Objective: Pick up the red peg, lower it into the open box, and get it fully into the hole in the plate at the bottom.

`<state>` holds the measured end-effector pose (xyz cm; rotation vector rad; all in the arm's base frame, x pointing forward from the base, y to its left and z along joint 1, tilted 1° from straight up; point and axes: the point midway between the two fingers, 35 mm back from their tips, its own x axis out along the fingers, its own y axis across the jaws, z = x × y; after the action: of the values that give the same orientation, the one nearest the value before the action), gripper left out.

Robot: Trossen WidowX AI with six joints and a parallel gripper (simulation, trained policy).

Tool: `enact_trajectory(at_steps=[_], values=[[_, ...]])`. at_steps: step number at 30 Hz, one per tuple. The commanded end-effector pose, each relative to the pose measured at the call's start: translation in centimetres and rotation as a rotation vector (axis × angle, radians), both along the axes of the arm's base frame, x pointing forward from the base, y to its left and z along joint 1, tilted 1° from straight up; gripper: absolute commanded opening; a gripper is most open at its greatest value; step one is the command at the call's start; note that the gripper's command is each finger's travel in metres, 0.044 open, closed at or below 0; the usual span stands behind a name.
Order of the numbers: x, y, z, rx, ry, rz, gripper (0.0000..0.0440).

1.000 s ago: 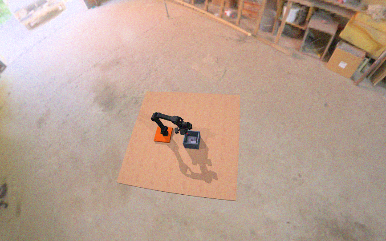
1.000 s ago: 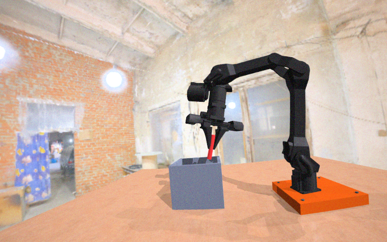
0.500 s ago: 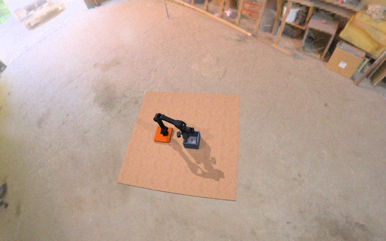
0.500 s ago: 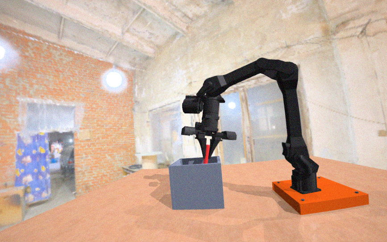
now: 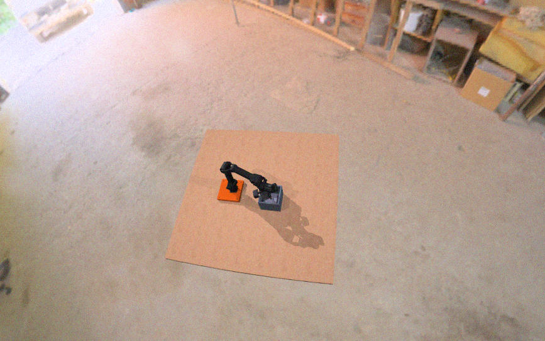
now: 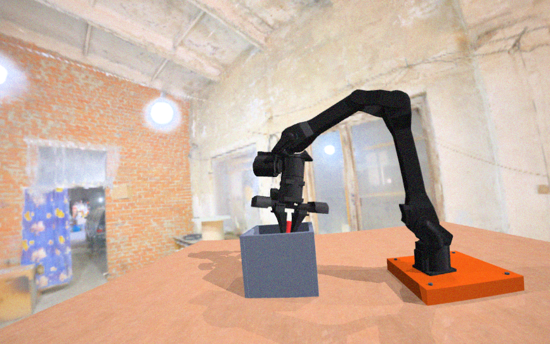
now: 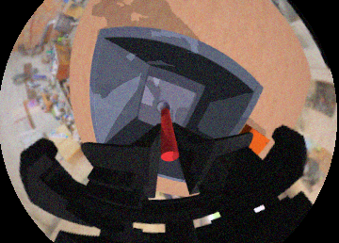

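My gripper (image 6: pixel 288 230) (image 7: pixel 166 126) is shut on the red peg (image 6: pixel 288 225) (image 7: pixel 169 139), with its fingertips at the rim level of the grey-blue box (image 5: pixel 270 207) (image 6: pixel 279 266) (image 7: pixel 107 73). The peg points down into the open box, close to upright. In the wrist view its lower end appears at or just over the round hole of the pale plate (image 7: pixel 181 93) at the bottom. Whether the end has entered the hole cannot be told. The box wall hides the lower peg in the exterior view, and the arm covers it in the top view.
The four box walls stand close around the fingers. The orange base plate (image 5: pixel 223 195) (image 6: pixel 477 280) (image 7: pixel 258 142) carries the arm beside the box. Both stand on a brown board (image 5: pixel 295 156) whose edges meet the concrete floor.
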<state>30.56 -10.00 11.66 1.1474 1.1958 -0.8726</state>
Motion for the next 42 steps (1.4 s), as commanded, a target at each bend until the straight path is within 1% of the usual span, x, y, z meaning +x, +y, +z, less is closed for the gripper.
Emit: enact_trajectory(at_steps=[1, 9, 11, 15, 16, 17, 23, 34, 36, 38, 42], values=[[0.3, 0.1, -0.9, 0.007, 0.004, 0.022, 0.0], [0.9, 0.0, -2.9, 0.006, 0.016, 0.065, 0.0], [1.0, 0.0, -3.2, 0.002, 0.022, 0.073, 0.001], [0.9, 0.0, -3.9, 0.007, 0.042, 0.09, 0.0108], [0.9, 0.0, -4.0, 0.008, 0.047, 0.093, 0.0127], [0.9, 0.0, -4.0, 0.011, 0.052, 0.093, 0.0137], [0.7, -0.8, -3.5, 0.029, 0.063, 0.09, 0.0133], [1.9, -1.5, -1.3, 0.071, -0.005, 0.091, 0.014], [2.2, -1.7, -0.7, 0.08, -0.024, 0.092, 0.0146], [2.5, -1.7, -0.2, 0.093, -0.044, 0.092, 0.0167], [3.0, -1.8, 1.0, 0.123, -0.086, 0.092, 0.0186]])
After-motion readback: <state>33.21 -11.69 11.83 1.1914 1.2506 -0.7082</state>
